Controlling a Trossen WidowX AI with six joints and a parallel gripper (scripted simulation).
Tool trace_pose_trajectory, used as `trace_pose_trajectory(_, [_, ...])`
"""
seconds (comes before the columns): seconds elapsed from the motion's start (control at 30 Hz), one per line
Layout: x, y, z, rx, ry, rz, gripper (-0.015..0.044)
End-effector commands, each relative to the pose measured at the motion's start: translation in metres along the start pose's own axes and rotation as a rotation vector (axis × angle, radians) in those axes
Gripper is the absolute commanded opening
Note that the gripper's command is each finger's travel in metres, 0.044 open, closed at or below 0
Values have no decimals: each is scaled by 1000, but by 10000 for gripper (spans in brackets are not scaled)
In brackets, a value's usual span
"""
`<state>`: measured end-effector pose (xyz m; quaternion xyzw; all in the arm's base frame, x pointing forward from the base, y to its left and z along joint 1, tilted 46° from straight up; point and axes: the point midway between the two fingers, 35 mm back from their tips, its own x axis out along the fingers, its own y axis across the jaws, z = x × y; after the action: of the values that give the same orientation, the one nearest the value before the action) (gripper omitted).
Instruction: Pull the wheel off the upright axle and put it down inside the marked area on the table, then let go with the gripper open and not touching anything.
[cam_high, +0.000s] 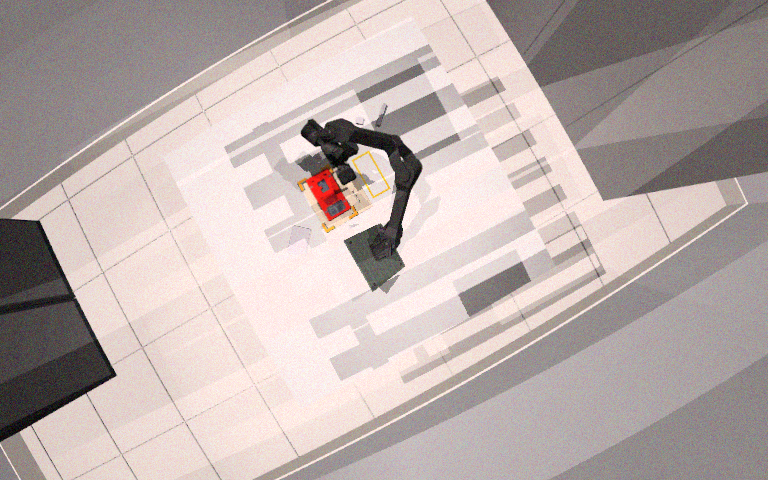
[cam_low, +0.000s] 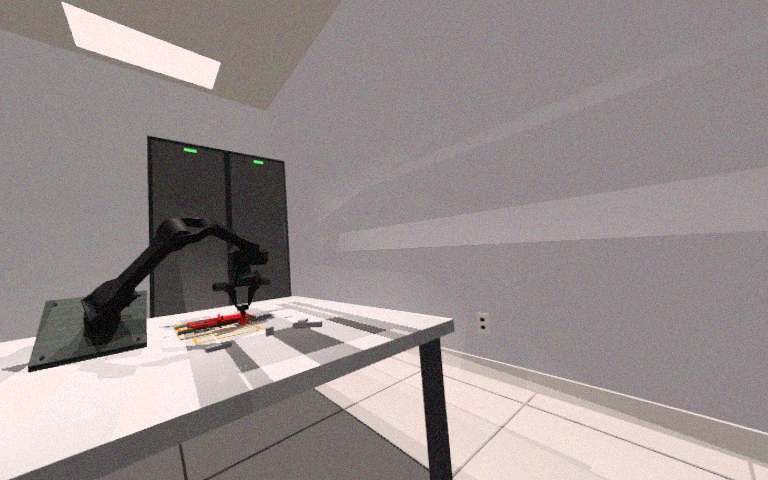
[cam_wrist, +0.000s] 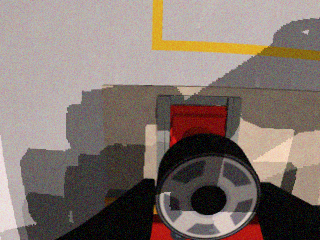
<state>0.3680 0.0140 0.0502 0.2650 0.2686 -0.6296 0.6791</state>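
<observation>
A white table (cam_low: 317, 362) stands in a plain grey room, carried at its near right corner by a dark square leg (cam_low: 434, 407). Broad grey bands of shadow cross the table top and stripe the right wall (cam_low: 566, 186). The floor (cam_low: 543, 430) is laid with large pale tiles with thin dark joints, and a light skirting runs along the foot of the right wall. A small white socket plate (cam_low: 481, 321) sits low on that wall. Against the far wall stand two tall dark cabinets, each (cam_low: 218, 220) with a small green light near the top of its front. A bright rectangular ceiling panel (cam_low: 141, 53) glows at upper left.
</observation>
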Motion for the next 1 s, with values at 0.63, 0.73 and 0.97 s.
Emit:
trace_pose_trajectory(0.63, [-16,0,0,2,3,-1,0])
trace_pose_trajectory(0.73, [-28,0,0,2,3,-1,0])
trace_pose_trajectory(0.97, [-34,-3,6,-3,0,2,0])
